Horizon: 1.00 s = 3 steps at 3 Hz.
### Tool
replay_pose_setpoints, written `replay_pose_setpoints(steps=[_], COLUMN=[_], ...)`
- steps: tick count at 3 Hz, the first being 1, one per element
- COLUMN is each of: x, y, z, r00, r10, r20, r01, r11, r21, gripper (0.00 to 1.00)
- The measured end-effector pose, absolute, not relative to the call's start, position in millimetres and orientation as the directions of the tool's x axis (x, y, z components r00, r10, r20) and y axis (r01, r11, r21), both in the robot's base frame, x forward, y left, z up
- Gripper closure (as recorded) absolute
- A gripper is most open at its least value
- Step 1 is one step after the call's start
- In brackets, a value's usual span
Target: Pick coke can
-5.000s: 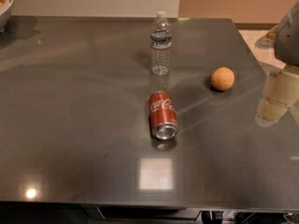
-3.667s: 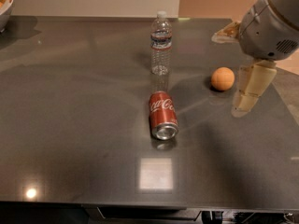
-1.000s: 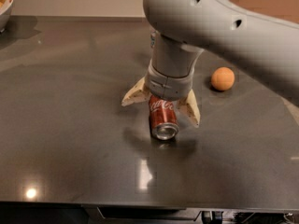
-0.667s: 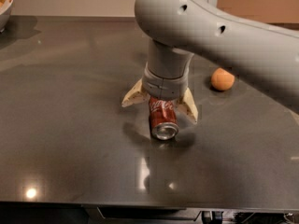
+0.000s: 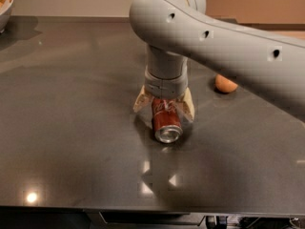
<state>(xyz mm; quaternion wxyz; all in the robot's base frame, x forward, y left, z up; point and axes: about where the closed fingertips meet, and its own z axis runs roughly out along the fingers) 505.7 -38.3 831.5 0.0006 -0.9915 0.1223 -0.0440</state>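
The coke can point(image 5: 165, 120) is red with a silver end and lies on its side on the dark table point(image 5: 71, 128), its end facing the front edge. My gripper point(image 5: 165, 106) has come straight down over it. It is open, with one tan finger point(image 5: 142, 99) by the can's left side and the other by its right side, both still a little clear of it. The grey arm covers the can's far end.
An orange fruit point(image 5: 225, 84) lies to the right of the can, partly behind the arm. A white bowl point(image 5: 4, 6) stands at the far left corner. The water bottle is hidden behind the arm. The table's front edge runs along the bottom.
The arm swung in from the right and came down over the can. In the last second the fingers have drawn in closer to the can's sides. The can has not moved.
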Motion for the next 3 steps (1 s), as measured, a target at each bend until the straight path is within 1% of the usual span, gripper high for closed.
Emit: replay_pose_setpoints(steps=[2, 3], x=[510.6, 510.8], y=[-38.5, -37.0], z=[843.1, 867.5], r00=[0.973, 0.977], r10=[-0.225, -0.211], r20=[0.056, 0.017], r01=[-0.227, -0.212], r11=[-0.974, -0.977], r21=[0.028, 0.006], gripper=[0.65, 0.88])
